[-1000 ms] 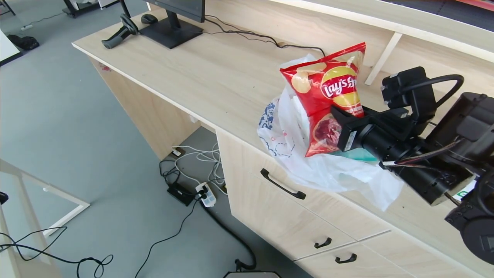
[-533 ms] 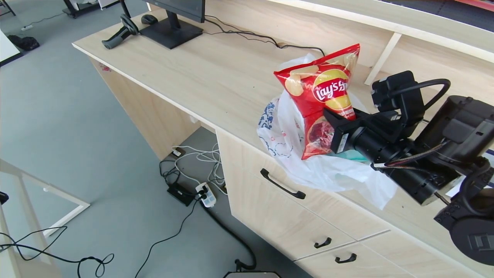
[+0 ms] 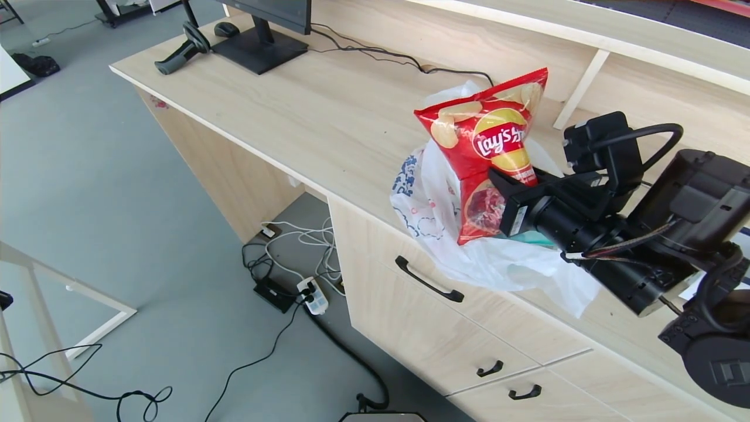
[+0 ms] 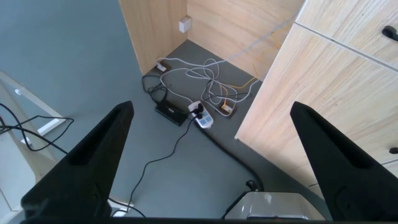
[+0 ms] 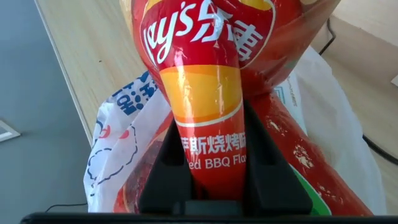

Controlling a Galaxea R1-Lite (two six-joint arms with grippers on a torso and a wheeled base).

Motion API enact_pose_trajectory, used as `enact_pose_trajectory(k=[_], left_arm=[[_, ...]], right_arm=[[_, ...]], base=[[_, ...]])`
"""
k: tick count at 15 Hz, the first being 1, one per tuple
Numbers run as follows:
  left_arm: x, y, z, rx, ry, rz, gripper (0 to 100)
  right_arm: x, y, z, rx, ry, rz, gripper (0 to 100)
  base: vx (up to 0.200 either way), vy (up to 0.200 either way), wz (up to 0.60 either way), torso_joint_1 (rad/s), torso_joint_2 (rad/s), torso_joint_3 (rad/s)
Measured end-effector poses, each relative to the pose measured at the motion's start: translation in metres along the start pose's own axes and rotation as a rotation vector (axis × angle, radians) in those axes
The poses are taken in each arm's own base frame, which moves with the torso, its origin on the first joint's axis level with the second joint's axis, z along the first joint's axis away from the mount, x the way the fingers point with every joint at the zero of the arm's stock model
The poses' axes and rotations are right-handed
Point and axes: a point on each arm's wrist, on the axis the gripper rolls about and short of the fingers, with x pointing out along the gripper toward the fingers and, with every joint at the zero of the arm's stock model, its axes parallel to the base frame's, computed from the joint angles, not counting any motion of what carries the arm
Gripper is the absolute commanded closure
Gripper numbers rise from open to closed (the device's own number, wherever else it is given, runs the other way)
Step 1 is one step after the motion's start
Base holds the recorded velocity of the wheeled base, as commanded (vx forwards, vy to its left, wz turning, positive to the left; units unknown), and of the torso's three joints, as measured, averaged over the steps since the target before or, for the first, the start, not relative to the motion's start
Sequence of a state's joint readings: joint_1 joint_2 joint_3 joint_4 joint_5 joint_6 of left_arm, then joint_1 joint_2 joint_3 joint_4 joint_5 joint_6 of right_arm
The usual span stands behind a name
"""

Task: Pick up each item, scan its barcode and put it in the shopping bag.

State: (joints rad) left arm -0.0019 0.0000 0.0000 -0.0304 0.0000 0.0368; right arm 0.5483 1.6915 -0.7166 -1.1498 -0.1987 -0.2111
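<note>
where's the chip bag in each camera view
Head view: chip bag right of centre, upright, held by the right gripper at the shopping bag.
Right wrist view: centre, clamped in that gripper.
Left wrist view: aimed at floor cables instead.
Shared landmark: shopping bag beside the chips; power strip links head and left wrist.

Red and yellow chip bag [image 3: 483, 132], white shopping bag [image 3: 498, 266], blue print

One red chip bag [image 3: 486, 135] is above the counter [image 3: 328, 117]. On the counter: one white shopping bag [image 3: 428, 202], one monitor [image 3: 275, 12], one handheld scanner [image 3: 179, 53], one mouse [image 3: 225, 28]. Its front has three drawer handles [image 3: 429, 280]. Below it lies one power strip [image 3: 313, 296].
</note>
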Motion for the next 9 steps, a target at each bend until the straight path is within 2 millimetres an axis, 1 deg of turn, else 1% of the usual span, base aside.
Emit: enact_pose_trajectory(k=[3, 4, 9], left_arm=[[0.0, 0.0, 0.0, 0.0, 0.0, 0.0, 0], [0.0, 0.0, 0.0, 0.0, 0.0, 0.0, 0], [0.0, 0.0, -0.0001, -0.001, 0.001, 0.0, 0]], right_arm=[[-0.0004, 0.0005, -0.0005, 0.014, -0.002, -0.002, 100], [-0.0005, 0.0006, -0.0011, 0.015, 0.0, -0.002, 0], [0.0007, 0.0017, -0.0046, 0.015, 0.015, 0.002, 0]], base=[[0.0, 0.0, 0.0, 0.0, 0.0, 0.0], [0.0, 0.0, 0.0, 0.0, 0.0, 0.0], [0.0, 0.0, 0.0, 0.0, 0.0, 0.0]])
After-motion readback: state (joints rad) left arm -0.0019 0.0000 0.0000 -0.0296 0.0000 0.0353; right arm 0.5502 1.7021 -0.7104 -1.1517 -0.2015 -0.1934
